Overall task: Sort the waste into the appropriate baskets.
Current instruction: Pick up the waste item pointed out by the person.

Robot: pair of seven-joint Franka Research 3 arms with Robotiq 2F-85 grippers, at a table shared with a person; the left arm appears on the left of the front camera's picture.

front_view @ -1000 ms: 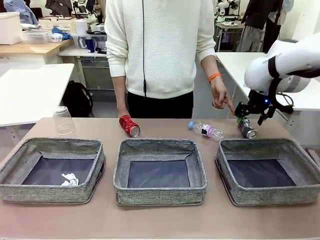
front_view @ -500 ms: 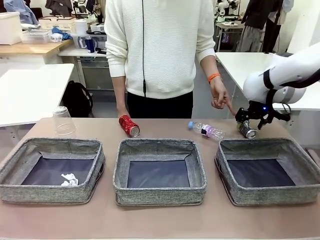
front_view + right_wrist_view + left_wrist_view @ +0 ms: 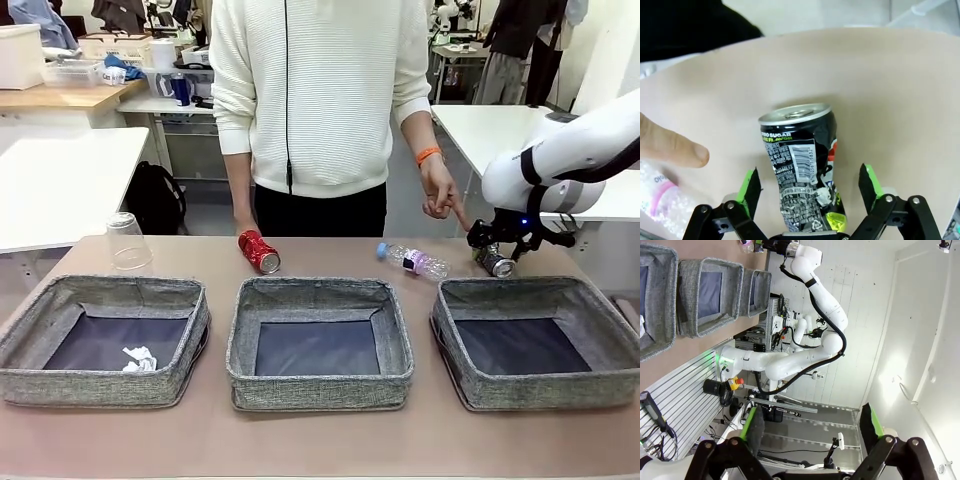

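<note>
Right wrist view — the right claw (image 3: 809,184) stands spread astride the dark can (image 3: 797,150) — gaps either side.

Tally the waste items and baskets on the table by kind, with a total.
Cans: 2, the red can and the dark can
Bottles: 1, the clear bottle
Cups: 1, the plastic cup
Paper wads: 1, the paper wad
Baskets: 3, the left basket, middle basket, right basket
Total: 8
</note>
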